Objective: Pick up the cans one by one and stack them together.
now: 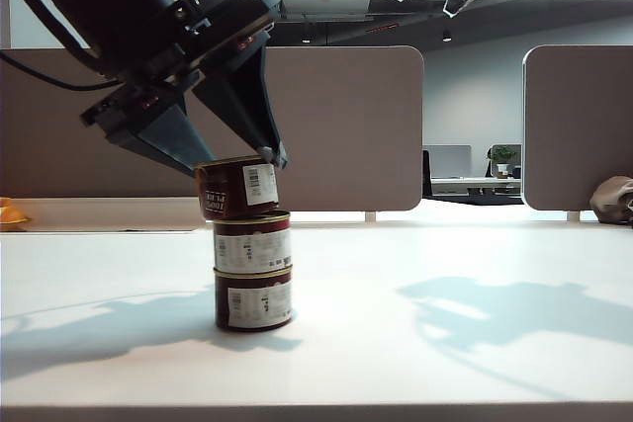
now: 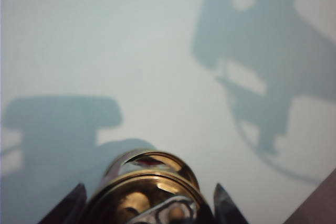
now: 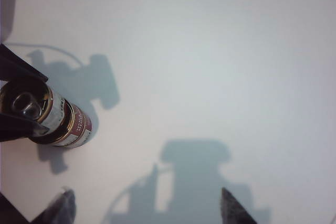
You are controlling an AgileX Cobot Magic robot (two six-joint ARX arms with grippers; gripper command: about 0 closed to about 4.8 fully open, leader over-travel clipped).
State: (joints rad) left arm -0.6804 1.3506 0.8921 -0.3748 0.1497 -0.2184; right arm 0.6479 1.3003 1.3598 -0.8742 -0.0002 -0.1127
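Three maroon cans with white barcode labels form a column left of the table's middle. The bottom can [image 1: 254, 301] and the middle can [image 1: 252, 242] stand upright. The top can [image 1: 237, 190] is slightly tilted and offset to the left, its base at the middle can's lid. My left gripper [image 1: 240, 163] reaches down from the upper left and is shut on this top can, one finger on each side. Its gold pull-tab lid [image 2: 149, 200] fills the space between the left gripper's [image 2: 149, 187] fingers. My right gripper [image 1: 425, 2] hangs high and open, holding nothing. From the right gripper [image 3: 146, 192], the stack [image 3: 65, 124] is far off.
The white table [image 1: 445, 343] carries arm shadows on both sides of the stack. Beige partition panels [image 1: 346, 126] stand behind it. An orange object [image 1: 10, 214] lies at the far left edge, and a brown bag [image 1: 613, 200] at the far right.
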